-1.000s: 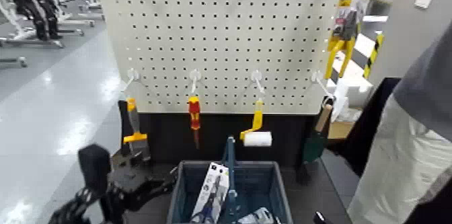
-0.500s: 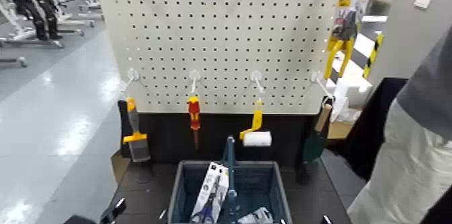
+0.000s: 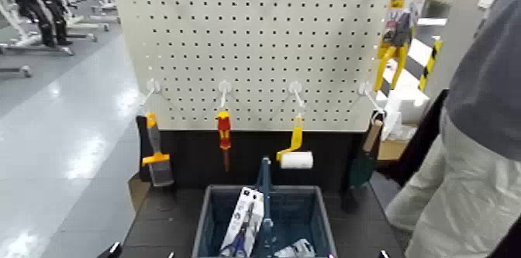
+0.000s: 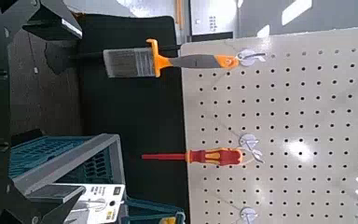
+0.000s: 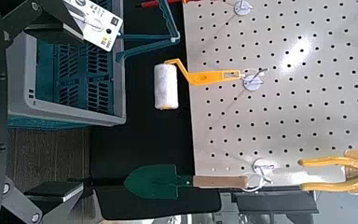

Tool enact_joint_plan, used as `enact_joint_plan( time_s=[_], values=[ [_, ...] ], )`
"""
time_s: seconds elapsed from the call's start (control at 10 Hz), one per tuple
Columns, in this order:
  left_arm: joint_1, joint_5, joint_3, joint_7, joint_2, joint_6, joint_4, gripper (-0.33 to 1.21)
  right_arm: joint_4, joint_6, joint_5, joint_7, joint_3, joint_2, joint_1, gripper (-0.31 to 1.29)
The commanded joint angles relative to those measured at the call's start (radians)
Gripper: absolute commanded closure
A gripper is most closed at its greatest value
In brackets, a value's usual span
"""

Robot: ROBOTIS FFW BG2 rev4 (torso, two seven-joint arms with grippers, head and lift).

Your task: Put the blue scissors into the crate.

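Down and back from the crate [image 3: 203, 216] went the left gripper [image 4: 81, 112], and its jaws are wide apart with nothing in them. The right gripper [image 5: 82, 114] waits low by the table [image 3: 159, 218], jaws wide and empty too. The blue scissors [image 3: 246, 227] lean inside the crate, maybe because their card is too tall to lie flat. The job looks done.

My way into the crate [image 3: 205, 215] is narrowing at the middle.

I'm seeing the upright handle [image 3: 267, 199] splitting the opening, a tall card [image 3: 244, 222] leaning on one side, a pack [image 3: 295, 249] lying on the other.
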Motion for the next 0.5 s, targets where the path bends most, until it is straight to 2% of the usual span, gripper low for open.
enact_joint_plan(
  time_s=[0.1, 0.2, 0.5],
  values=[
    [-0.007, 0.042, -0.065, 0.096, -0.069, -0.088, 0.059, 0.15, -0.007, 0.001, 0.026, -0.008, 0.001, -0.001, 0.005, 0.18],
    [-0.004, 0.042, -0.089, 0.16, -0.066, -0.142, 0.079, 0.15, -0.007, 0.002, 0.026, -0.006, 0.001, -0.001, 0.005, 0.18],
    [-0.012, 0.051, -0.117, 0.186, -0.043, -0.162, 0.093, 0.15, -0.007, 0.002, 0.026, 0.001, 0.001, -0.002, 0.003, 0.19]
  ],
)
